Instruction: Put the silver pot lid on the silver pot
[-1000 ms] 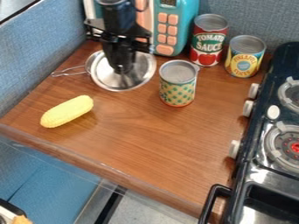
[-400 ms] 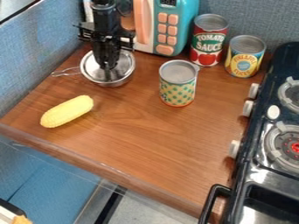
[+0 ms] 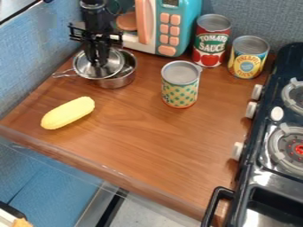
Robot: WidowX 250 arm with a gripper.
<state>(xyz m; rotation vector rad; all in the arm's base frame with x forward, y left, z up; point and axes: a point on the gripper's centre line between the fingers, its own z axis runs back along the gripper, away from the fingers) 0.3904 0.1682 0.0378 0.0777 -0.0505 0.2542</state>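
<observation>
At the upper left, the gripper (image 3: 98,61) points down with its fingers shut on the middle of the silver pot lid (image 3: 105,72). The lid lies shifted left over the silver pot (image 3: 120,80), so the pot's right part and some of its inside show. Whether lid and rim touch, I cannot tell. A wire handle (image 3: 64,74) sticks out to the left; the lid and gripper hide the pot's left part.
Behind stands a teal toy microwave (image 3: 183,22). A dotted can (image 3: 180,91) is right of the pot, with a red can (image 3: 211,42) and a yellow can (image 3: 247,57) farther right. Yellow corn (image 3: 68,113) lies in front; a stove (image 3: 260,166) borders the right.
The gripper has moved left in steps, carrying the lid with it. The pot's right side, covered by the lid earlier, now shows.
</observation>
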